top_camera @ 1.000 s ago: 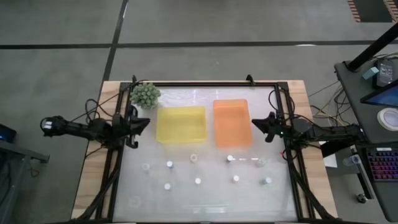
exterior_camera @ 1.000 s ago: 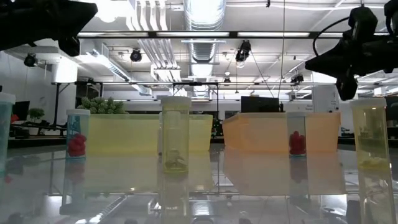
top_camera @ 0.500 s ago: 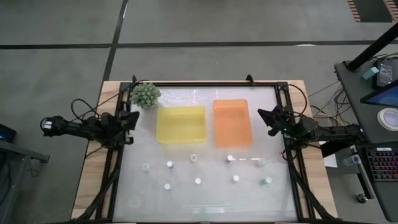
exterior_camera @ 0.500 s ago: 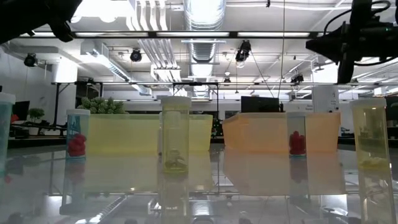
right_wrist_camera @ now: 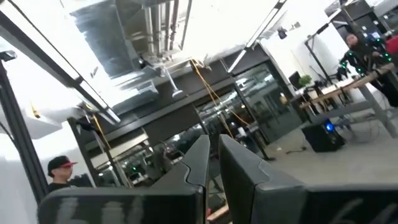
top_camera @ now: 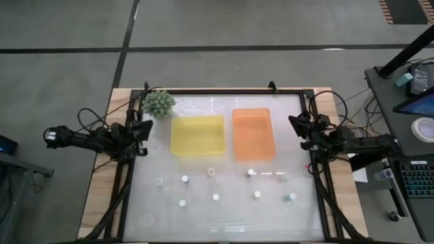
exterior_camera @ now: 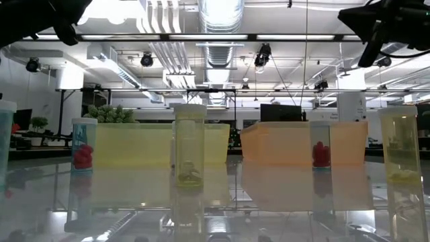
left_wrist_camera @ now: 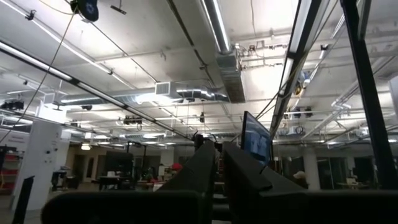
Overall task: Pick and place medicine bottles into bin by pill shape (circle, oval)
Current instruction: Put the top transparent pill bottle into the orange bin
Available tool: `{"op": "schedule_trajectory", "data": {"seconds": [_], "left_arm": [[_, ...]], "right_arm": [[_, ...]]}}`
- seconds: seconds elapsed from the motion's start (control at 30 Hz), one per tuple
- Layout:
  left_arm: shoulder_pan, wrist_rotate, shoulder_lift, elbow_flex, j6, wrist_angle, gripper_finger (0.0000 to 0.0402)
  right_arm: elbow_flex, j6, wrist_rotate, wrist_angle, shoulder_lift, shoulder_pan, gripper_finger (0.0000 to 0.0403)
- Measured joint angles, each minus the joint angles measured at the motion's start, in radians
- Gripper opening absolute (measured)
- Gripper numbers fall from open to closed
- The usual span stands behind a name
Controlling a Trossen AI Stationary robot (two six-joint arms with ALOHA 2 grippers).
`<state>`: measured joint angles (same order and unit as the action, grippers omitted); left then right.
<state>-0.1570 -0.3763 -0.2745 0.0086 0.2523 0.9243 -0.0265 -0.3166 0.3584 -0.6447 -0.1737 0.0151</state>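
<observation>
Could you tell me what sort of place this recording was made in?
Most likely an open-plan robotics lab or workshop: exposed ceiling ducts and strip lights overhead, a desk with a keyboard beside the robot table, and workbenches with a person beyond.

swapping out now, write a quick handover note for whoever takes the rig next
Left pincer: shut, holding nothing, parked at the table's left edge beside the yellow bin.
Right pincer: shut, holding nothing, at the right edge beside the orange bin.
Medicine bottles: all loose on the glass table in front of the bins, in two rough rows; in the low view some hold red pills, some yellowish ones.
Done: nothing sorted; both bins look empty from above.
Left: every bottle still needs picking and placing by pill shape. Which bin takes which shape is not visible.
Green spiky plant sits at the far left corner.
</observation>
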Motion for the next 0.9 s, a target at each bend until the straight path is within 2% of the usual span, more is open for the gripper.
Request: {"op": "schedule_trajectory", "data": {"seconds": [0.27, 0.47, 0.63, 0.9], "left_arm": [[0.0, -0.006, 0.0, 0.0, 0.072, 0.001, 0.0015], [0.0, -0.045, -0.009, 0.0, 0.104, 0.001, 0.0015], [0.0, -0.108, -0.013, 0.0, 0.105, 0.001, 0.0015], [0.0, -0.112, -0.014, -0.001, 0.093, -0.042, 0.0015]], "right_arm": [[-0.001, 0.066, 0.0, -0.243, -0.177, 0.0, 0.0027], [-0.087, 0.075, 0.0, -0.222, -0.319, 0.0, 0.0027], [-0.213, 0.128, 0.0, -0.112, -0.444, 0.0, 0.0027], [-0.401, 0.246, -0.001, -0.021, -0.684, 0.026, 0.0027]]}}
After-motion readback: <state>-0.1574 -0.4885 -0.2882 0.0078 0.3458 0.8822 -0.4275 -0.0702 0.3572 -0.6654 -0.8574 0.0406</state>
